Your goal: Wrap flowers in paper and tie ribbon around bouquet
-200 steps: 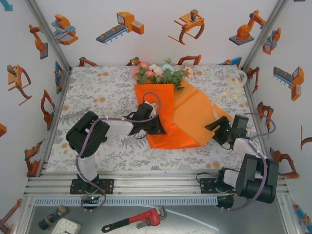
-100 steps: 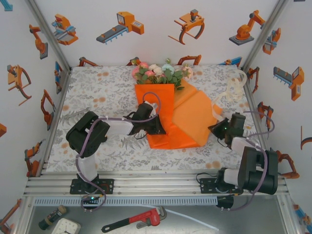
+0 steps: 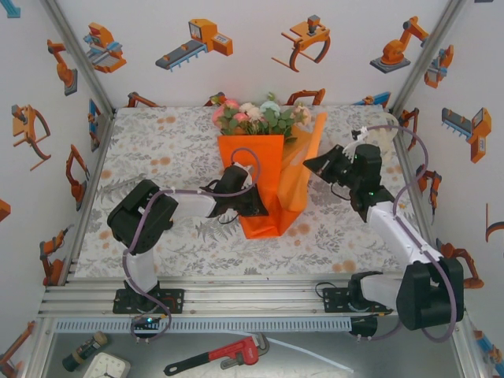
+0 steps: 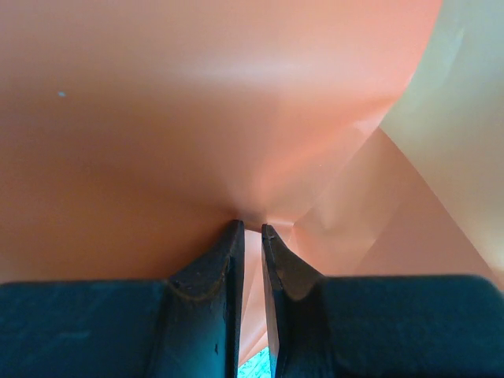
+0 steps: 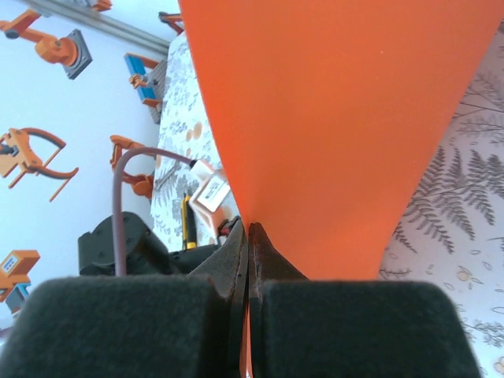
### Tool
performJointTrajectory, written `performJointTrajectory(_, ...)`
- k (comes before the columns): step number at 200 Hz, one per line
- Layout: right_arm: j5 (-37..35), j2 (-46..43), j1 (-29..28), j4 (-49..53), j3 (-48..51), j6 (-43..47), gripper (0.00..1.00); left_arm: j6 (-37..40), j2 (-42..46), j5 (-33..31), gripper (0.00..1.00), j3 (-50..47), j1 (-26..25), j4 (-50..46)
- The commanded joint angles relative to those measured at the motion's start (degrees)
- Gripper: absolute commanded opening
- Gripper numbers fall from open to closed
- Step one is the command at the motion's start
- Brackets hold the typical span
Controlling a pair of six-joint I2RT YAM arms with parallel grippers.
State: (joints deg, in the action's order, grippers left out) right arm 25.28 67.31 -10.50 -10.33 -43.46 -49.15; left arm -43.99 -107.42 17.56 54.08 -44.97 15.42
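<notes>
Right end effector (image 3: 321,164): clenched on the free right edge of the orange paper (image 3: 260,161). That flap is held up off the surface (image 3: 165,157), standing almost on edge just beside the blooms.
Right wrist view: the sheet runs straight down into the closed jaws with no gap, a thin pinch right at the tips (image 5: 249,230).
Left end effector (image 3: 253,206): pressing the paper down, fingers part open on a fold low on the left panel. Up close, the sheet puckers where the tips (image 4: 252,230) press.
Flowers (image 3: 258,118): pink, white and pale-green heads poke out of the top of the wrap at the far middle of the surface. The stems are hidden under the orange.
Paper layout: left panel folded flat over the stems, right flap in the air, bottom corner pointing toward the arm bases.
Step in hand: looks like the right flap is about to be carried across to close the cone. The wrap is roughly halfway and nothing is tied yet.
Risk, tearing: one pinch and one press on a thin sheet. If the arms pull against each other, it could rip or crease at either spot.
Risk, slipping: the right hold is on the very edge, so a quick swing could pull the flap free.
Risk, flowers: a flap carried over too low could snag the blooms and drag the bunch crooked.
Risk, springing open: if the left hold loosens, the folded panel may pop back up.
</notes>
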Motion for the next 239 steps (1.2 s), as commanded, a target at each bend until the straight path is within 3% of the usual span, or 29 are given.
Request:
performJointTrajectory(1,-4.87,-1.34,-1.27,9.36,-3.03,3.84,0.0,0.31,-1.43,-0.94,0.21,1.46,-0.44,-1.88)
performJointTrajectory(9,-9.78,-1.52,-1.26,16.99,-3.82,4.8,0.0,0.24,-1.56,-0.95,0.21,1.63,-0.4,-1.89)
performJointTrajectory(16,-9.49,-1.54,-1.27,19.1,-3.71,6.27,0.0,0.22,-1.7,-0.94,0.21,1.62,-0.38,-1.8)
performJointTrajectory(30,-4.19,-1.96,-1.36,16.98,-1.9,7.23,0.0,0.22,-1.83,-0.95,0.21,1.72,-0.39,-1.88)
performJointTrajectory(43,0.26,-2.25,-1.34,12.54,0.03,6.48,0.12,0.24,-2.42,-0.47,0.21,2.07,-0.38,-1.91)
performJointTrajectory(62,1.01,-1.3,-1.41,10.5,0.45,6.91,0.19,0.46,-3.02,-0.06,0.21,2.92,-0.47,-1.98)
performJointTrajectory(111,-4.92,4.4,-1.36,11.36,0.41,10.37,0.25,0.84,-2.81,-0.78,0.21,3.31,-0.64,-2.85)
performJointTrajectory(142,-12.42,6.05,-1.37,16.91,1.12,12.91,0.51,0.9,-2.58,-0.88,0.21,3.15,-0.89,-3.03)
performJointTrajectory(158,-16.42,5.13,-1.37,17.59,4.64,13.29,0.59,1.06,-2.6,-1.04,0.21,3.27,-0.91,-3.15)
performJointTrajectory(189,-20.43,4.14,-1.36,17.74,9.99,10.8,0.6,1.14,-2.74,-1.17,0.21,3.74,-1.09,-3.64)
performJointTrajectory(222,-30.54,-1.04,-1.36,22.59,12.47,9.68,0.65,1.87,-2.27,-1.65,0.21,4.1,-1.34,-4.69)
performJointTrajectory(239,-30.9,-3.95,-1.36,24.1,12.62,10.68,0.67,1.96,-2.37,-1.7,0.21,4.23,-1.52,-4.87)
